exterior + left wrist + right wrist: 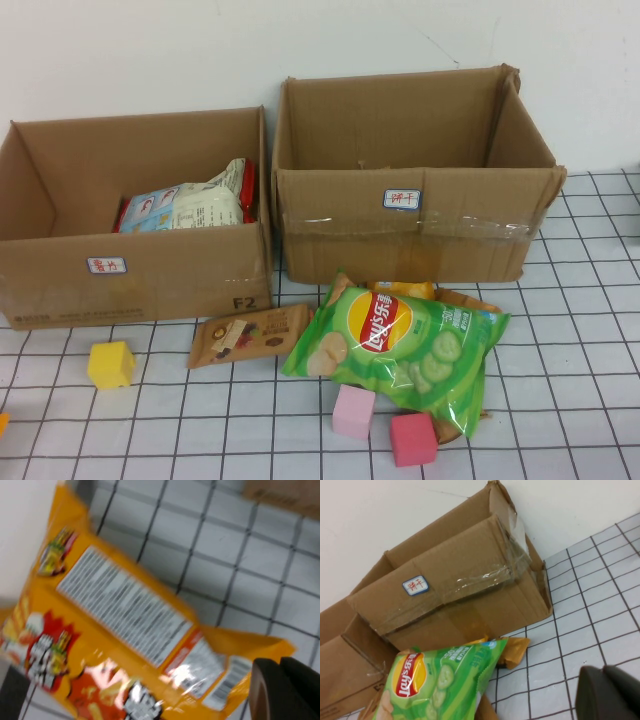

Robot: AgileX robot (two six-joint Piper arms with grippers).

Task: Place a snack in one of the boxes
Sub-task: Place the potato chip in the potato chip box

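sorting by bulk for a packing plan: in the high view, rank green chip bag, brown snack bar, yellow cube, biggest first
1. green chip bag
2. brown snack bar
3. yellow cube

Neither the left gripper nor the right gripper shows in the high view.

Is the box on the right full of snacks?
No, the right box shows only bare cardboard inside; the snack bags sit in the left box.

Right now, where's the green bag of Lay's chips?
In the high view the green Lay's bag lies on the table right of centre, in front of the right box, right of the brown snack bar and behind two pink cubes.
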